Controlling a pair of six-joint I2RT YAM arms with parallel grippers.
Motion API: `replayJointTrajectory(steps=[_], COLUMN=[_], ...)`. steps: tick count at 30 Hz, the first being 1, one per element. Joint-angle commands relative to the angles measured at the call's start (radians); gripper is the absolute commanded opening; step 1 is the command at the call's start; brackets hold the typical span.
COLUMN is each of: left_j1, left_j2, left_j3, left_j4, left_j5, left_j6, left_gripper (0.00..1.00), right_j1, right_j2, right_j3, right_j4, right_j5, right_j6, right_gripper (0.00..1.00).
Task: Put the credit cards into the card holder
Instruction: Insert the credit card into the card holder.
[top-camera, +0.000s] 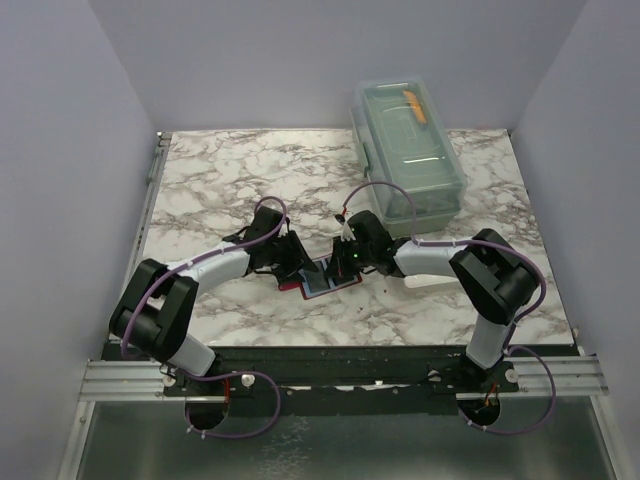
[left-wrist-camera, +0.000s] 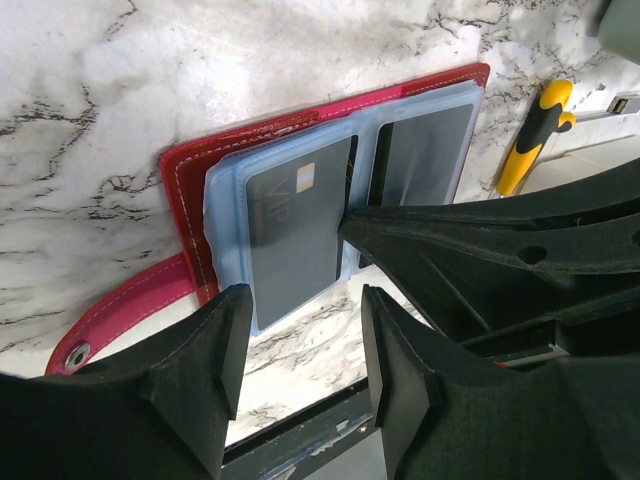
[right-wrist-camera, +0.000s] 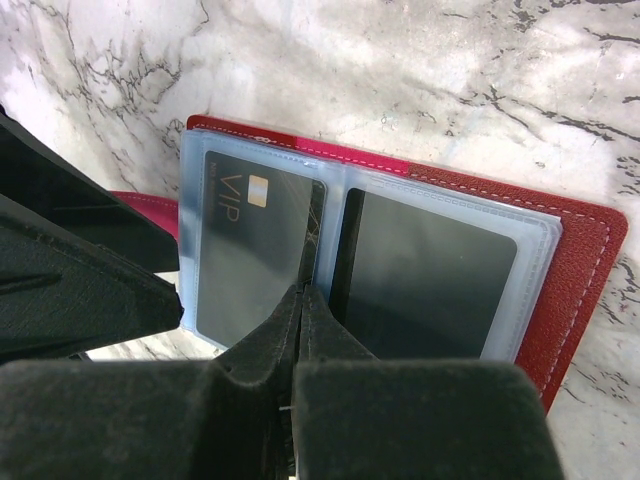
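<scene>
Resting open near the middle of the bench's near edge, the card holder (top-camera: 322, 275) shows its red cover under clear sleeves, with its snap strap lying out towards the left edge. Each of the two facing sleeves has a dark card in it: one marked VIP (left-wrist-camera: 300, 230) and a plain one (left-wrist-camera: 420, 150) beside it. No loose card shows on the bench.

The right claw (right-wrist-camera: 303, 300) has its fingers pressed together, tips down on the fold between the two sleeves. Whether a sleeve edge is pinched there cannot be told. The left claw (left-wrist-camera: 305, 305) is half open and grips nothing, sitting just at the holder's near edge.

Since nothing pins the cover, any sideways pull from the right claw could drag the whole holder across the marble, or lift a sleeve and let a card slide out. Pressing harder on the fold could crease the plastic. The two claws are also very near each other, so a careless move could knock them together.

At the far edge, right of centre, a clear plastic box (top-camera: 405, 150) stands shut, with something orange (top-camera: 415, 105) under its lid. Its other contents are unclear.
</scene>
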Motion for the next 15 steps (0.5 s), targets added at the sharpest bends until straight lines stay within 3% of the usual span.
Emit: replayJointTrajectory(steps=[1, 15], left_j1=[0.002, -0.002], left_j2=[0.012, 0.063], left_j3=[-0.010, -0.004], left_j4=[0.016, 0.039], left_j5=[-0.014, -0.014], left_j6=[-0.009, 0.003], left_gripper=[0.53, 0.50], right_j1=[0.006, 0.005], right_j2=[0.045, 0.052], right_j3=[-0.027, -0.029], right_j4=[-0.037, -0.032], right_j5=[0.083, 0.078], right_j6=[-0.012, -0.011], right_gripper=[0.00, 0.00])
